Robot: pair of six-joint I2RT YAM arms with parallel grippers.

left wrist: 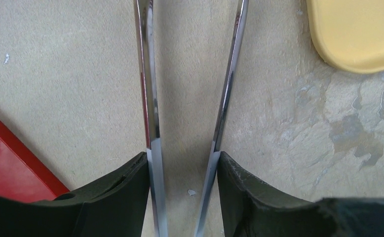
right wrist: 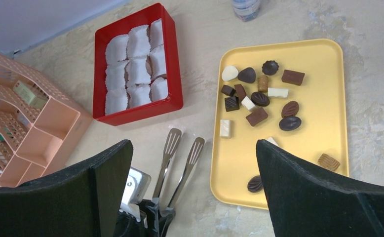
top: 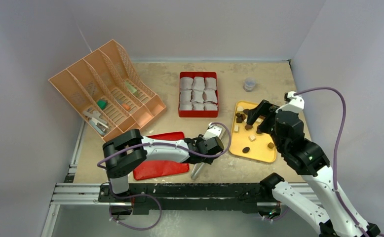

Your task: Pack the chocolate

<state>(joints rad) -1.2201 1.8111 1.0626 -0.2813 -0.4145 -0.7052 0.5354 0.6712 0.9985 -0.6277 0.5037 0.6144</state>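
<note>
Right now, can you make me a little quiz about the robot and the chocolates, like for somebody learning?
1. True or false: the chocolates lie on the yellow tray.
2. What is the left gripper holding? A a spoon, B tongs, C a lid.
3. Fill in: the paper cups sit in the ___ box.
Key: 1 true; 2 B; 3 red.
</note>
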